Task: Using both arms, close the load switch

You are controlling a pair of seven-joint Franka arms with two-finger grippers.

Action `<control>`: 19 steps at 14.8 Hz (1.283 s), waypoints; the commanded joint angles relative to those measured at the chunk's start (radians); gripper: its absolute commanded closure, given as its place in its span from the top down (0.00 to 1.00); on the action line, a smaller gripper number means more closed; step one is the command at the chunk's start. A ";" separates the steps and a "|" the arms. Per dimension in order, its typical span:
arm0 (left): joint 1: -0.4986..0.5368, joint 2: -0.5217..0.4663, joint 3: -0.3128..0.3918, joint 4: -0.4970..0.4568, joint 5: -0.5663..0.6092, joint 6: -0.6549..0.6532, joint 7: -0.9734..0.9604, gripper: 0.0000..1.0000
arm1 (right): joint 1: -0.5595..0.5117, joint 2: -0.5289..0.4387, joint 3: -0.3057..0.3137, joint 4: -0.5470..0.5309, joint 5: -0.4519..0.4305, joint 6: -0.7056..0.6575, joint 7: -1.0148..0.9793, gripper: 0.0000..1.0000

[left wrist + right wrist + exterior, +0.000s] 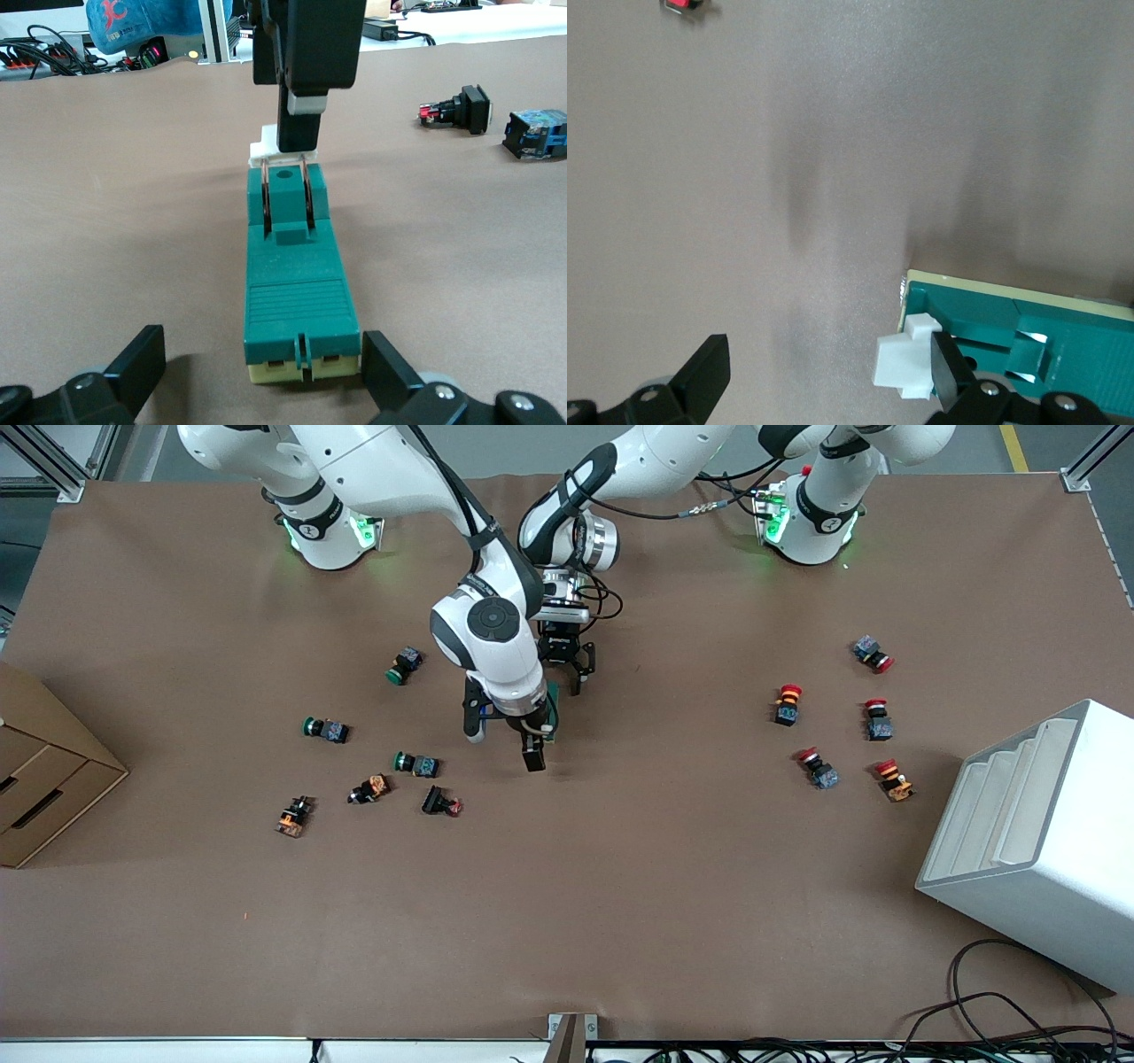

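Observation:
The load switch (552,710) is a dark green block with a cream base, lying mid-table and mostly hidden under the two hands. In the left wrist view the load switch (297,283) lies lengthwise with its white lever (264,152) at the end away from that camera. My left gripper (261,347) is open, its fingers (388,372) astride the switch's near end, one close to a corner. It also shows in the front view (569,677). My right gripper (503,744) is open, and one of its fingers (946,376) rests against the white lever (902,363).
Green-capped push-buttons (325,729) and several others lie toward the right arm's end. Red-capped ones (787,703) lie toward the left arm's end. A cardboard drawer box (44,779) and a white rack (1036,841) stand at the table's two ends.

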State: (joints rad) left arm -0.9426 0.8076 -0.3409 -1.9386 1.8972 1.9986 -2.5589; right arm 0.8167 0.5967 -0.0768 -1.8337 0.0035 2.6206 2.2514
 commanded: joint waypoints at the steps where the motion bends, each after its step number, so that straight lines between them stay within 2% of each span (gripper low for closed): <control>1: 0.001 0.027 0.003 0.020 0.010 -0.011 -0.011 0.99 | -0.013 0.047 0.009 0.048 -0.020 0.010 0.008 1.00; 11: 0.002 0.025 0.003 0.020 0.010 -0.011 -0.011 0.99 | -0.036 0.064 0.011 0.091 -0.017 0.003 -0.019 1.00; 16: 0.002 0.025 0.003 0.020 0.010 -0.011 -0.011 0.99 | -0.125 -0.003 0.023 0.175 0.000 -0.238 -0.186 1.00; 19: 0.002 0.024 0.003 0.020 0.008 -0.011 -0.009 0.99 | -0.188 -0.090 0.023 0.168 0.009 -0.362 -0.460 1.00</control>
State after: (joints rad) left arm -0.9424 0.8078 -0.3409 -1.9384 1.8972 1.9986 -2.5590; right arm 0.6819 0.5868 -0.0756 -1.6382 0.0041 2.3391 1.9633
